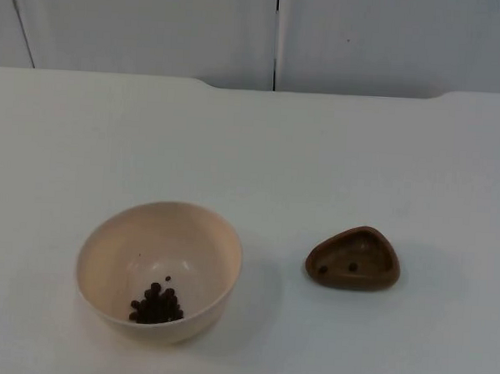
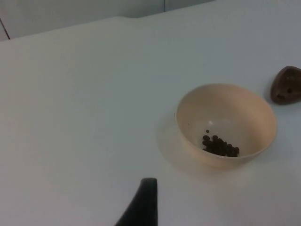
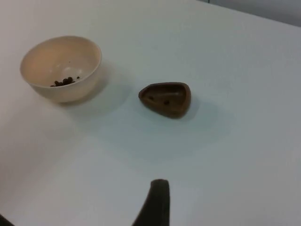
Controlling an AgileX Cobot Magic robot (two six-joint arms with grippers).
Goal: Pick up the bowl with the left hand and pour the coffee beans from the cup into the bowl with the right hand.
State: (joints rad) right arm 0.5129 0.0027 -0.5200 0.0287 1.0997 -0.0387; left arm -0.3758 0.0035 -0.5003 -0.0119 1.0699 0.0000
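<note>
Cream bowl (image 1: 159, 270) sits upright on white table (image 1: 252, 145), at about 7 o'clock from table centre in top view; small heap of coffee beans (image 1: 156, 306) already in its bottom, toward near wall. Brown cup (image 1: 353, 259), squat and roughly triangular, at about 4 o'clock from centre, well apart from bowl, upright, w/ two stray beans (image 1: 338, 268) left inside. Looks as if pour is done or nearly so, judging by where beans lie.

Bowl prob. light, stiff, smooth-walled plastic or ceramic, so slippery; best taken at rim, one finger inside, one outside, on side away from beans. Rounded base could rock if nudged. Cup small, hard, low-walled; grip across its narrower width, kept level or last beans roll out.

Left tool (image 2: 141, 207): one black fingertip seen over bare table, near bowl but not touching; can't tell whether spread or pressed together. Right tool (image 3: 155, 203): one black fingertip too, over bare table short of cup, nothing pinched as far as seen; spread can't be told either.
</note>
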